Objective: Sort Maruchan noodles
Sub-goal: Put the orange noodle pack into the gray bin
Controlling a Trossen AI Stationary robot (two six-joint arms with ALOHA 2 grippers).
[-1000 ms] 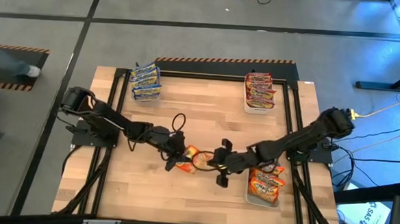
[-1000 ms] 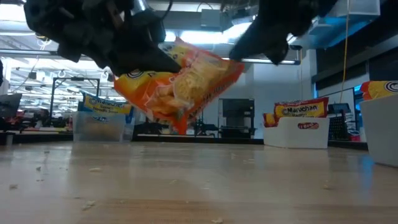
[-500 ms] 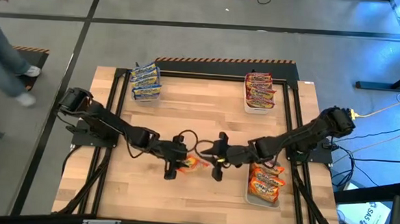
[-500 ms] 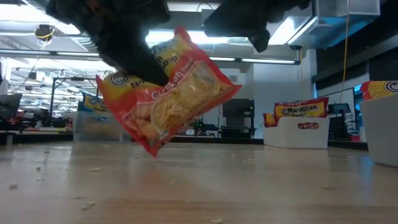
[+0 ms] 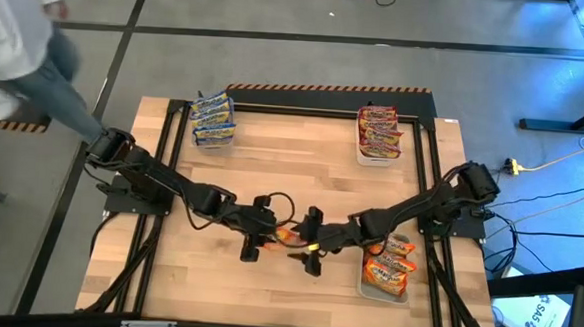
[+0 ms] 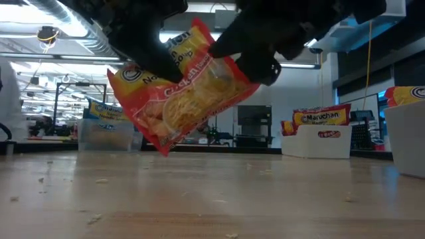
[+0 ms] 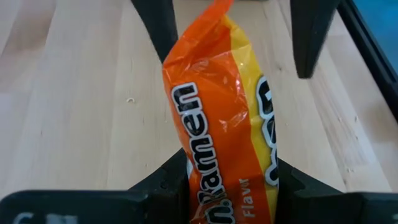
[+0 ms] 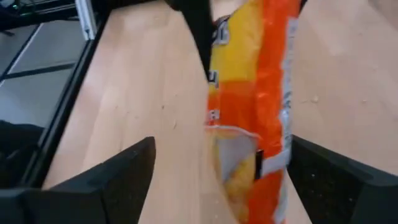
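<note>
Now orange packet [image 7: 227, 118] inside left end effector [image 7: 230, 186]

Left pincer [image 7: 230, 186] is clamping an orange-and-yellow ramen packet [image 7: 221, 118] between its two dark fingers [image 7: 163, 183], the packet standing on edge and running away from the camera. White lettering along the orange side is reading "Ramen", with part of "Flavor" below it. The packet's crimped far end is sitting between the two dark fingers of the other pincer [image 7: 233, 25], which are standing apart on either side of it; contact there cannot be told. Pale wooden desk [image 7: 74, 106] is lying beneath, with a few small crumbs showing on it.
</note>
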